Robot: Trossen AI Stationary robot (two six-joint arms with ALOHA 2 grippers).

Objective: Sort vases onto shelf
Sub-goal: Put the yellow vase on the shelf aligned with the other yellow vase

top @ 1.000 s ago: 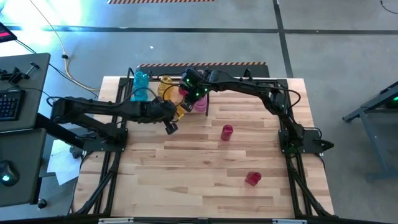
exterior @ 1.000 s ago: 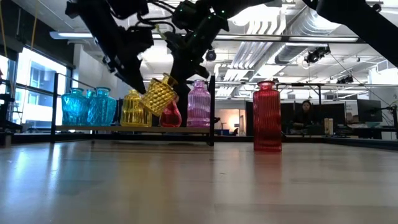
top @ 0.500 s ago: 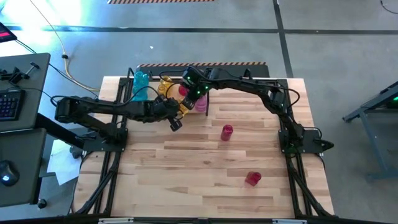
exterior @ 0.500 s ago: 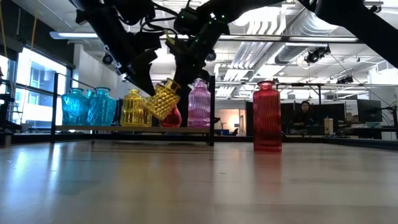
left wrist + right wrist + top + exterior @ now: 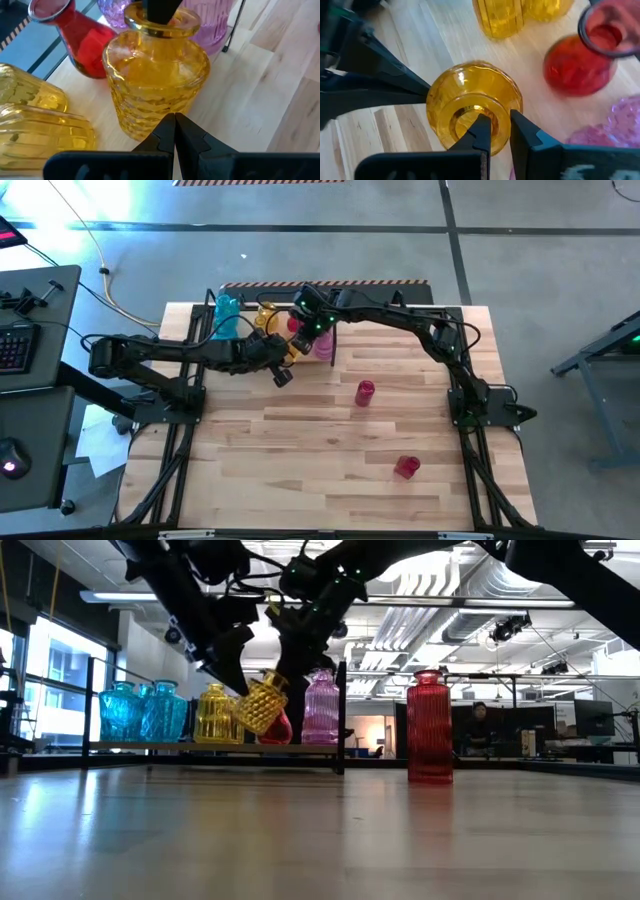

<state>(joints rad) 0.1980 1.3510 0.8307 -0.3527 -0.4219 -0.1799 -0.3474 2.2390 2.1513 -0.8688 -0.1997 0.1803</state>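
Over by the shelf (image 5: 215,747), the right gripper (image 5: 496,131) w/ fingers pinched on the rim of the tilted yellow vase (image 5: 260,705), left gripper (image 5: 174,131) closed, tips against its belly — placing step; next: tip it upright betw. yellow & red ones.

Red vase (image 5: 580,67) neck blurred, pink vase (image 5: 615,130) cropped at edge
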